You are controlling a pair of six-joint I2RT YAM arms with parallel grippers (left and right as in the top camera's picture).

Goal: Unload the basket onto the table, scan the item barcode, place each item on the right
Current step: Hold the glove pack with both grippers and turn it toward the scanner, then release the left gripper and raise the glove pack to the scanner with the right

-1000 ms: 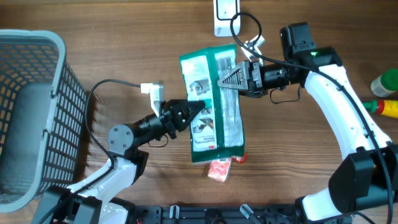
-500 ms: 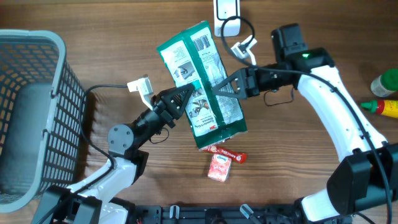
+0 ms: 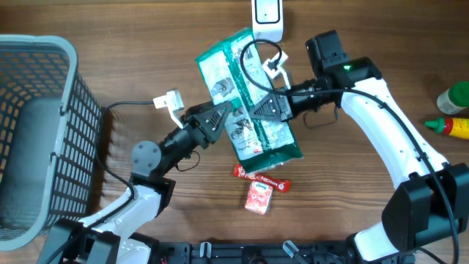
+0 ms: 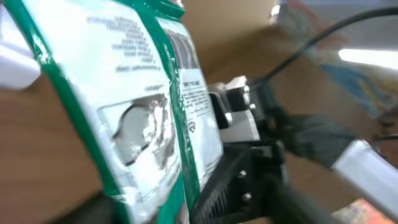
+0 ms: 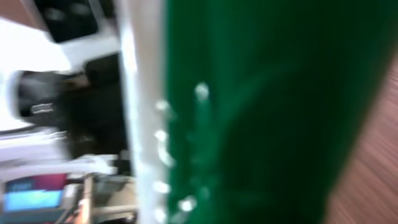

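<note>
Overhead: one green pouch [image 3: 220, 73], right gripper [image 3: 258, 110] clamped on it; left gripper [image 3: 222, 117] opening unclear; two red packets [image 3: 259, 198] below.

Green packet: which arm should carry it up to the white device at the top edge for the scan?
Right. The right gripper is shut on the packet and sits just below the white device. The left gripper looks open at the packet's side edge and is farther away.

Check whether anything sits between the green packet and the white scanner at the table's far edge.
Nothing solid visibly blocks it. The green packet, gripped by the right claw, has its top corner right beside the white scanner. Only a thin black cable from the right arm loops across that upper corner.
</note>
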